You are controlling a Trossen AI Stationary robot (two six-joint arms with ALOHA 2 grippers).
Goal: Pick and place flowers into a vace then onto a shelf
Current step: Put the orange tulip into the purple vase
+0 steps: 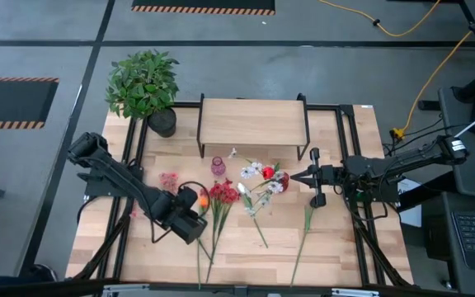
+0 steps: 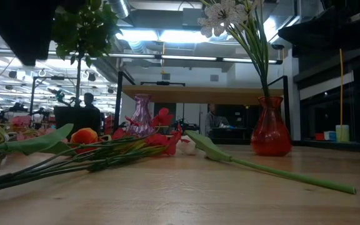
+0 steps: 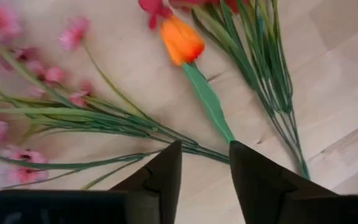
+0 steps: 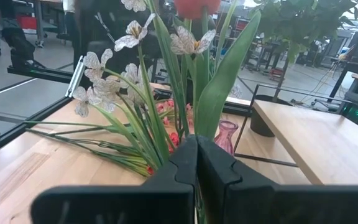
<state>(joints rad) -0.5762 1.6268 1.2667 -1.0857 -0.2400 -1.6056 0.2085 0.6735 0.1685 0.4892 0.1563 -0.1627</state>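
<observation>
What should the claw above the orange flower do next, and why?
Probably lower a little and close. The left claw hangs open over the green stem of the orange flower, which lies flat on the table, not yet gripped. The right claw sits shut by the red vase.

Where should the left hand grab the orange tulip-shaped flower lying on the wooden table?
Grip the orange tulip-shaped flower on its green stem below the broad leaf, coming straight down from above. It lies flat, and the open left hand already hangs over that thin stem; the soft bloom offers no firm hold.
</observation>
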